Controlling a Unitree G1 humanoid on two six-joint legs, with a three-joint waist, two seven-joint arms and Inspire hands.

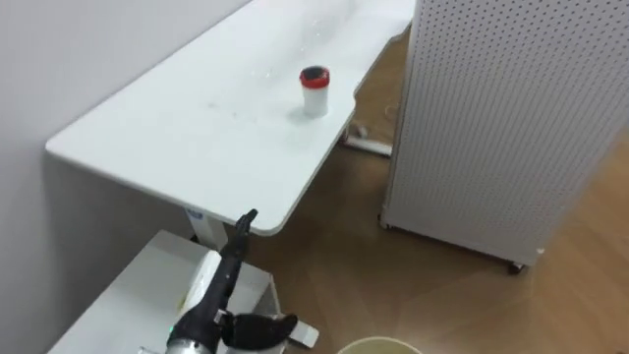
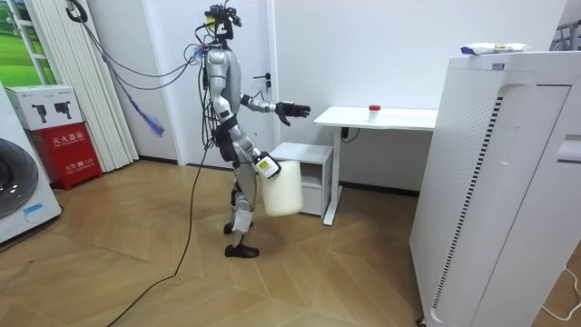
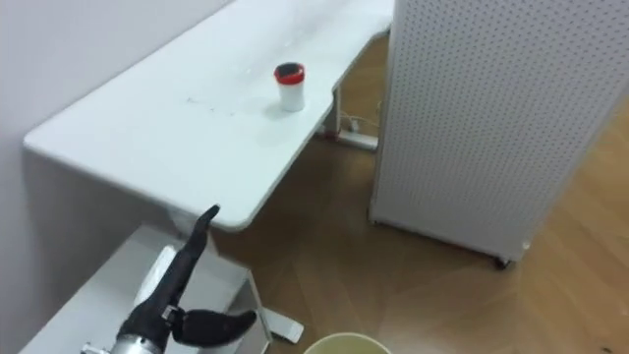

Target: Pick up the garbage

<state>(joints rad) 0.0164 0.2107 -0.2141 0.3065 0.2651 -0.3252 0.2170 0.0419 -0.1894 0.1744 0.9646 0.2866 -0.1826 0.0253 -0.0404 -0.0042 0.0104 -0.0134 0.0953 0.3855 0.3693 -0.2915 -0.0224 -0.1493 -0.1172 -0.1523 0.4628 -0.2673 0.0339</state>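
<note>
The robot stands on the wood floor at the near left end of a white tabletop (image 1: 167, 133). Its left hand (image 1: 220, 283) reaches out from the lower left toward the near edge of the tabletop. The hand is open, with straight fingers and the thumb stuck out to the side, and it holds nothing. Under the hand is a low white cabinet (image 1: 123, 295). Farther along the tabletop, near its right edge, stands a small white pot with a red lid (image 1: 314, 90). It stands upright and alone, well apart from the hand. To the right of the tabletop is a tall white box with lots of tiny holes (image 1: 501, 118), standing on the floor. In the room view, the right hand (image 2: 264, 166) is down by the robot's leg, at the top of a pale bucket (image 2: 282, 191) that hangs beside it. I cannot tell how that hand grips. The bucket's round rim peeks in at the near edge of the eye views.
</note>
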